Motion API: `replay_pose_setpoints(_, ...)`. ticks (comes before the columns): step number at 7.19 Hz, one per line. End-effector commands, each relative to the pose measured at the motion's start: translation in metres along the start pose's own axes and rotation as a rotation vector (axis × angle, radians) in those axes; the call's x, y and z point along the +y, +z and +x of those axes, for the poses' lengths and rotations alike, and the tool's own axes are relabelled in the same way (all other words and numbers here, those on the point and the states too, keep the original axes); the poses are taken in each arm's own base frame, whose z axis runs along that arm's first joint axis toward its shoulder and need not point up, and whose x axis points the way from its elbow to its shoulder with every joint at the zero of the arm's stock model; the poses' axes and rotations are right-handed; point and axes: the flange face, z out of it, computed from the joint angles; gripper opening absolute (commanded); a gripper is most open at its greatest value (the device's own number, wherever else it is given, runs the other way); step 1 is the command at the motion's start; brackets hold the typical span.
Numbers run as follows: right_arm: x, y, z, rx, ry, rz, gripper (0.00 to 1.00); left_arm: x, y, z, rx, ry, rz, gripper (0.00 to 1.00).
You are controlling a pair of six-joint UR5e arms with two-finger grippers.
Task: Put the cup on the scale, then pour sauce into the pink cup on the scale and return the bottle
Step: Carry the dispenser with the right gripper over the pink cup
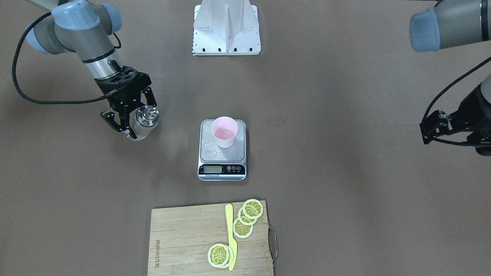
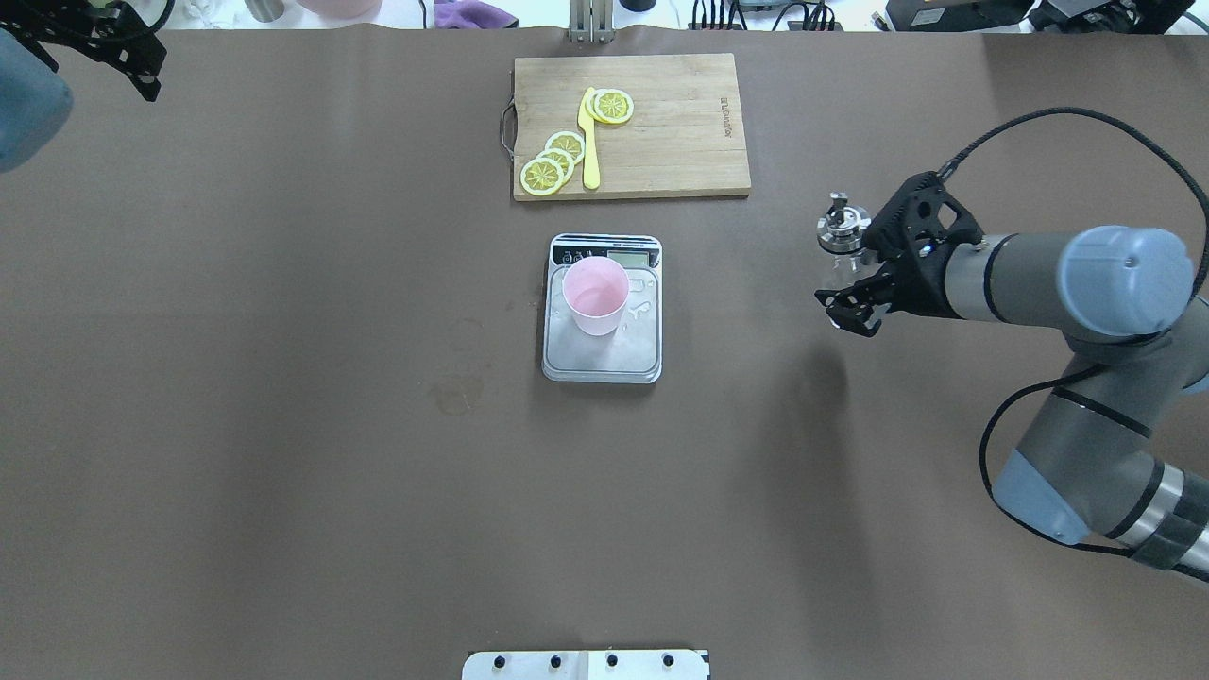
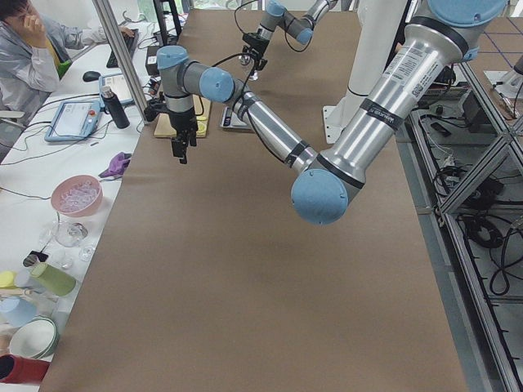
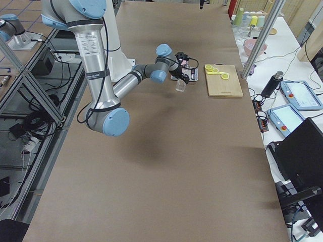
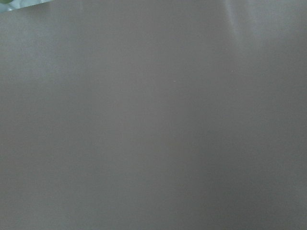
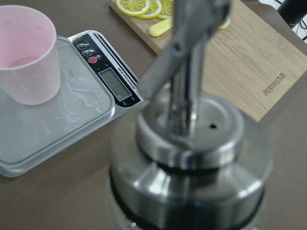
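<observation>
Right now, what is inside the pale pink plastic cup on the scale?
The pale pink plastic cup seems to hold shallow clear liquid at its bottom; nothing else shows. Its wall hides part of the floor.

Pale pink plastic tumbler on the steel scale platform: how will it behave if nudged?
Probably light: the pale pink plastic tumbler holds little liquid. May slide readily: spilled droplets wet the silver steel scale platform beside it. Narrow tapered base, so likely tippy.

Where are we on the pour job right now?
Done: the cup sits on the scale and seems to hold liquid; droplets lie on the platform. In hand: the right gripper holds the bottle upright, off to the side. Remaining: set it down, release.
</observation>
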Motion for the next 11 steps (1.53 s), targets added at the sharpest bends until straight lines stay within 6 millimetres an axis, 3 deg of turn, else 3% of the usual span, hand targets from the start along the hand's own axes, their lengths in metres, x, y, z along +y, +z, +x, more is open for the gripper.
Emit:
replay_pose_setpoints(1, -0.026, 0.012, -0.054, 0.089, -0.059, -0.108, 0.0, 0.0, 0.028, -0.041, 0.048, 0.022, -0.015, 0.98)
replay_pose_setpoints(2, -0.045, 0.013, -0.073, 0.116, -0.079, -0.16, 0.0, -0.01, 0.045, -0.075, 0.159, 0.023, -0.025, 0.98)
replay_pose_setpoints(3, -0.05, 0.013, -0.083, 0.144, -0.098, -0.194, 0.0, -0.007, 0.064, -0.103, 0.191, 0.056, -0.047, 0.98)
replay_pose_setpoints(4, -0.051, 0.023, -0.095, 0.196, -0.119, -0.208, 0.0, -0.006, 0.069, -0.11, 0.19, 0.058, -0.057, 0.98)
replay_pose_setpoints(5, -0.062, 0.033, -0.098, 0.241, -0.136, -0.265, 0.0, -0.002, 0.072, -0.113, 0.191, 0.054, -0.062, 0.98)
replay_pose_setpoints(6, -0.07, 0.03, -0.1, 0.267, -0.149, -0.298, 0.0, -0.002, 0.072, -0.114, 0.191, 0.05, -0.064, 0.98)
replay_pose_setpoints(8, -0.095, 0.051, -0.111, 0.282, -0.152, -0.341, 0.0, 0.001, 0.075, -0.116, 0.19, 0.049, -0.065, 0.98)
replay_pose_setpoints(11, -0.094, 0.051, -0.109, 0.314, -0.237, -0.464, 0.0, 0.001, 0.074, -0.117, 0.19, 0.046, -0.064, 0.98)
